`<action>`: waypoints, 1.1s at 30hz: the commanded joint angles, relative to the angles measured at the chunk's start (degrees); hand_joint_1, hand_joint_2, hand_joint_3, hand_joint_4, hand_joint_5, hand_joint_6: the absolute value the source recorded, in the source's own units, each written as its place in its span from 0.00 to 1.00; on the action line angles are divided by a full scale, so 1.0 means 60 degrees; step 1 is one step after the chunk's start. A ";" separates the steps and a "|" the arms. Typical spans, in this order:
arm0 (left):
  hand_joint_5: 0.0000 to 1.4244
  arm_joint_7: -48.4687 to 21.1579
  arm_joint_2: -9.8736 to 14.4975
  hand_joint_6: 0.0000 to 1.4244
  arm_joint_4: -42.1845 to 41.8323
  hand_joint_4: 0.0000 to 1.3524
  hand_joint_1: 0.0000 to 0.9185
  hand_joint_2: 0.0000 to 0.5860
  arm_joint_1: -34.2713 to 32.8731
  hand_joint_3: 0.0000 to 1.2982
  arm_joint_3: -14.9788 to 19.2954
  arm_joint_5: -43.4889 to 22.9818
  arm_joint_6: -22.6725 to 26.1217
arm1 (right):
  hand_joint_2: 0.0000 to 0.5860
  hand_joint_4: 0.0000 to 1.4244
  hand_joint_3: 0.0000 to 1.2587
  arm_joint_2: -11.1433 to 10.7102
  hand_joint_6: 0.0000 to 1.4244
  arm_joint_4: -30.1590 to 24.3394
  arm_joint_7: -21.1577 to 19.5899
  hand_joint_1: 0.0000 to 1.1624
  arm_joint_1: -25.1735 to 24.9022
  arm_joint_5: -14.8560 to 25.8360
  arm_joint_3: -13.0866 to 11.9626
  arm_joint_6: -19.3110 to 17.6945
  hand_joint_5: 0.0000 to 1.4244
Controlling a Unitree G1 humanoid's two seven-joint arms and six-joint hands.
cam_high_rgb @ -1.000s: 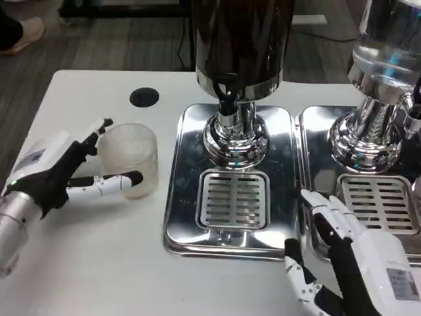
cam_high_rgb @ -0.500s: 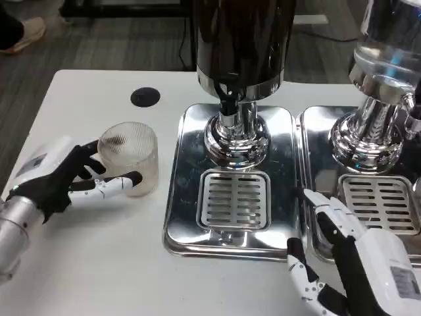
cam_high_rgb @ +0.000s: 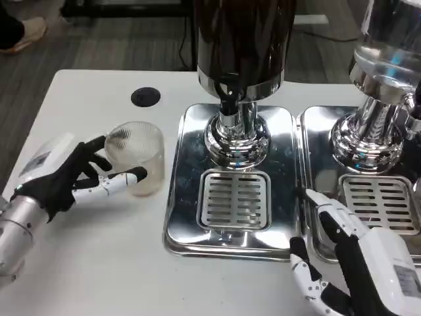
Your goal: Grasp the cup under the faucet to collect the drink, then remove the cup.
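A clear ribbed cup stands on the white table left of the dark dispenser's tray, leaning slightly. My left hand grips it from the left, thumb across its front and the other fingers behind it. The dark dispenser's faucet hangs above the slotted grate, with nothing under it. My right hand lies at the front right with its fingers spread, holding nothing, over the edge between the two trays.
A second dispenser with its own tray and grate stands at the right. A black round hole sits in the table behind the cup. Bare table lies in front of the cup and the trays.
My left hand's fingers have closed round the cup, and the cup has shifted slightly right towards the tray. The right hand has barely moved.
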 commanded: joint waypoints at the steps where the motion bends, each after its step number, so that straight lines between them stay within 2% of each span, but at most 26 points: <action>1: 0.35 0.0131 -0.0067 0.47 0.0090 0.22 0.28 0.35 0.0067 0.19 0.0162 -0.0184 -0.0207 | 0.83 0.12 0.16 -0.0048 0.17 0.0019 0.0050 0.42 0.0023 0.0085 -0.0054 -0.0189 0.11; 8: 0.44 0.0328 -0.0075 0.58 0.0064 0.28 0.25 0.38 0.0102 0.25 0.0191 -0.0193 -0.0243 | 0.83 0.13 0.15 -0.0015 0.18 0.0040 0.0056 0.42 0.0052 0.0176 -0.0058 -0.0252 0.11; 14: 0.51 0.0512 -0.0051 0.67 0.0007 0.34 0.27 0.42 0.0167 0.30 0.0163 -0.0148 -0.0347 | 0.83 0.13 0.15 -0.0030 0.18 0.0043 0.0090 0.42 0.0052 0.0244 -0.0045 -0.0264 0.11; 33: 0.52 0.0659 0.0001 0.68 -0.0312 0.35 0.27 0.43 0.0454 0.30 0.0863 -0.0592 -0.1345 | 0.83 0.14 0.14 0.0059 0.19 0.0123 0.0107 0.42 -0.0037 0.0272 -0.0062 -0.0368 0.11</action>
